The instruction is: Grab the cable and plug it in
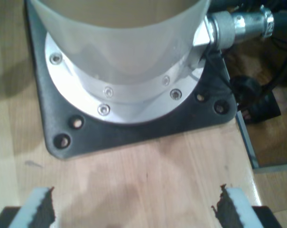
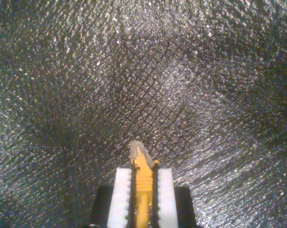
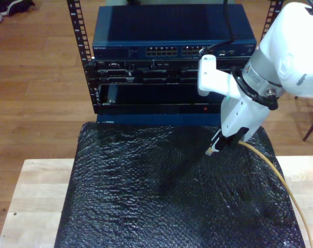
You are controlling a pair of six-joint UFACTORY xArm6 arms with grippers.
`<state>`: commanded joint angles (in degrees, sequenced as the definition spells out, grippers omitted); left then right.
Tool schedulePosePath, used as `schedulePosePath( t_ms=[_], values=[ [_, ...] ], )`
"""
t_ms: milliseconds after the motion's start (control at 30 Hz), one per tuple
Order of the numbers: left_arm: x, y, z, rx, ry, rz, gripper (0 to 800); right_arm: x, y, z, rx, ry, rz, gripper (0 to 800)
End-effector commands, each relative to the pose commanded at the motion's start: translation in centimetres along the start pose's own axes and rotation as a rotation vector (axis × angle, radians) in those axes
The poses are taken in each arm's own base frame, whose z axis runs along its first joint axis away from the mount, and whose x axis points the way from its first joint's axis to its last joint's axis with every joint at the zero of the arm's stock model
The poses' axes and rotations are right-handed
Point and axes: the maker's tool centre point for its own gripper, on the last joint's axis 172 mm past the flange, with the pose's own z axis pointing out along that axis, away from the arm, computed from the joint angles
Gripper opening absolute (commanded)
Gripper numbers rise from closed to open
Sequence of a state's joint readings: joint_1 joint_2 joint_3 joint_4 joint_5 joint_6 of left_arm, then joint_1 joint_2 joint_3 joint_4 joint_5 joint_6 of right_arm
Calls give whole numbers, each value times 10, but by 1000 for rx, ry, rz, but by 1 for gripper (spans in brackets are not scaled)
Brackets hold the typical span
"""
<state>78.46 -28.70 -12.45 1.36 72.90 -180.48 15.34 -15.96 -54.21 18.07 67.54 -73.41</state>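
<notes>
Yellow cable [image 2: 143, 183] being clamped in our second claw [image 2: 143, 190], plug pointing 12 o'clock toward switch [image 3: 172, 39]; first claw [image 1: 134, 209] gaping.

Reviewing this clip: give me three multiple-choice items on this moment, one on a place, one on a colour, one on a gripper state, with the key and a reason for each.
1. Where does the switch sit in the exterior view?
A. On the black mat
B. In the rack beyond the mat's far edge
C. On the bare wood at the exterior view's left

2. What colour is the cable?
A. Blue
B. Green
C. Yellow-orange

3. How stands my second gripper?
A. Shut on the cable
B. Open above the mat
C. Shut on nothing

Key:
1 B: the switch sits in the rack, past the mat.
2 C: it shows yellow-orange between the pads, its clear plug poking out ahead.
3 A: both pads press the cable's sides in the second wrist view.
</notes>
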Motion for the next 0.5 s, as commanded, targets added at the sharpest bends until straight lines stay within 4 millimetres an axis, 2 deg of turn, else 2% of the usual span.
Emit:
schedulePosePath(
  t_ms=[300, 500],
  values=[
    [-14, 0, 29, 6, -63, -5, 799, 11, -7, 2, 4, 0, -32, 0],
    [-16, 0, 29, 6, -69, -5, 799, 12, -7, -1, -2, 0, -37, 0]
  ],
)
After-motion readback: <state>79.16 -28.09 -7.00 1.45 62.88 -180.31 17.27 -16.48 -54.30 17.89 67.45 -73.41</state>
